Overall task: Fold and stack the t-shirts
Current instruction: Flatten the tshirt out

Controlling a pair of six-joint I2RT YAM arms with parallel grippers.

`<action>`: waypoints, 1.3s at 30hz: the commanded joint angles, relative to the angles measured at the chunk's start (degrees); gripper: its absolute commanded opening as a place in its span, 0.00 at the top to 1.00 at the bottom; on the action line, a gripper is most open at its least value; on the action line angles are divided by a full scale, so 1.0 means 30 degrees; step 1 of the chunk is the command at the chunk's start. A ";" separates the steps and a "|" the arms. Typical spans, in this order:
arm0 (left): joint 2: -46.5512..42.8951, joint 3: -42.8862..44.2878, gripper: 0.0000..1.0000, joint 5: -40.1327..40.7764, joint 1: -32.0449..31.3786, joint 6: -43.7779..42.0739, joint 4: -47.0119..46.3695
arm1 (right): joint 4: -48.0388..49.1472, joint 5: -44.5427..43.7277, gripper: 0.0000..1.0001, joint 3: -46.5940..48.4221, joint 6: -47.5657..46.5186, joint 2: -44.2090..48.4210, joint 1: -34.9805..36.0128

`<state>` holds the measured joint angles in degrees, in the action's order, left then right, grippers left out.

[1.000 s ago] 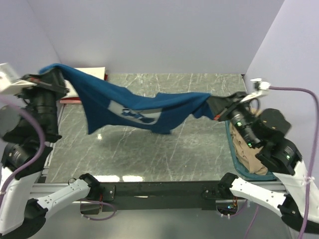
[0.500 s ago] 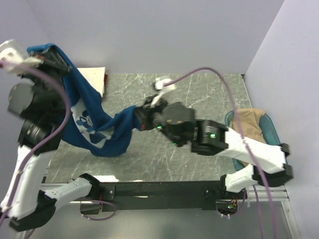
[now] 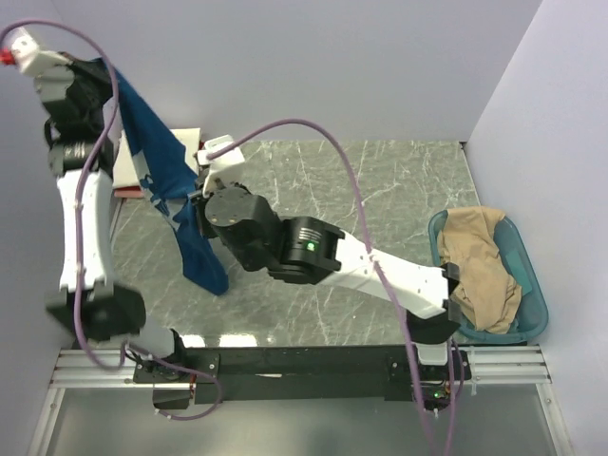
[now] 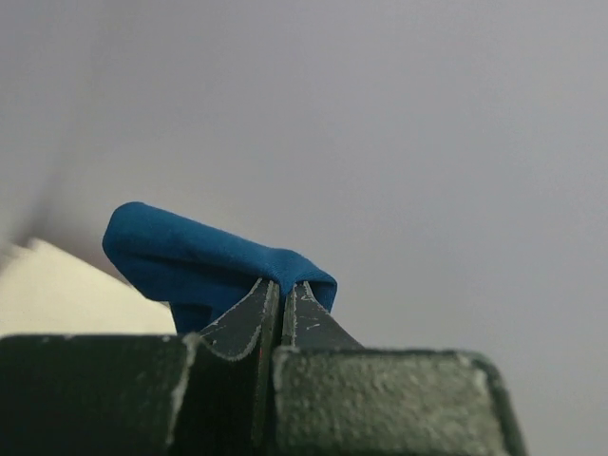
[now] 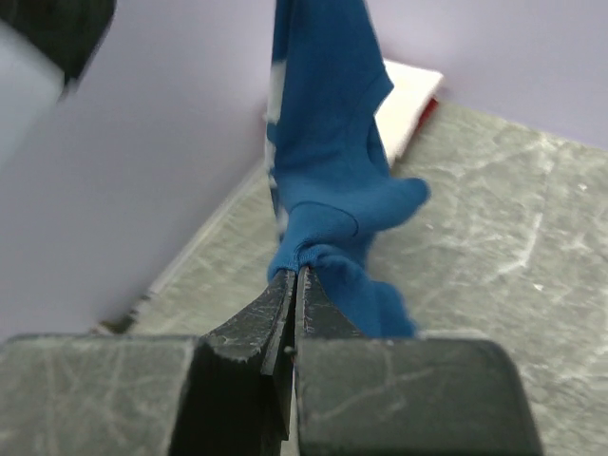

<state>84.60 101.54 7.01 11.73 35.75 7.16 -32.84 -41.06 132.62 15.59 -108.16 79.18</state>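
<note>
Top external view: limp dark blue t-shirt [image 3: 202,253], long rumpled drape.

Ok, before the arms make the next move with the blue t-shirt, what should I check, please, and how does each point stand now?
1. Left gripper shut on blue t-shirt: ok.
2. Right gripper shut on its bunched cloth: ok.
3. Shirt spread flat for folding: not ok, it hangs twisted.
4. Lower hem off the table: cannot tell.
5. Tan t-shirt inside teal tub, out of the way: ok.
</note>
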 commanded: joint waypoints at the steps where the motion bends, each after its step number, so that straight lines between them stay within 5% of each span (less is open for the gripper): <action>1: 0.2906 0.2532 0.99 -0.5377 -0.0070 0.2934 -0.1507 | -0.1181 -0.0234 1.00 0.0768 0.0219 -0.0159 -0.1776; 14: 1.5088 0.7285 0.98 -0.5322 -0.7859 0.2352 -0.1184 | 0.1452 0.3928 1.00 -1.4918 0.3677 0.4848 -1.2025; 17: 1.7347 0.8251 0.91 -0.5470 -0.9471 0.2439 -0.1448 | 0.2360 0.5129 1.00 -1.8758 0.4351 0.6313 -1.4399; 22: 1.9642 1.0246 0.60 -0.6784 -1.0763 0.2819 -0.1125 | 0.2978 0.5834 1.00 -2.2577 0.4703 0.7576 -1.6311; 28: 1.6047 0.5545 0.30 -0.7579 -1.0911 0.2442 -0.2240 | 0.3621 0.6858 1.00 -2.4457 0.4791 0.8044 -1.7541; 33: 0.9486 -0.1542 0.27 -0.5740 -1.0911 0.2234 -0.3151 | 0.4413 0.8497 1.00 -2.6128 0.4968 0.8660 -1.8803; 39: 0.2455 -1.0003 0.37 0.0938 -1.0911 0.5248 0.0161 | 0.5143 0.9875 1.00 -2.7007 0.5231 0.9421 -1.8980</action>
<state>98.37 81.80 -1.80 -20.71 46.81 3.11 -21.15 -14.31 52.38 30.41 -83.61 22.28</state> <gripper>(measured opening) 0.648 0.009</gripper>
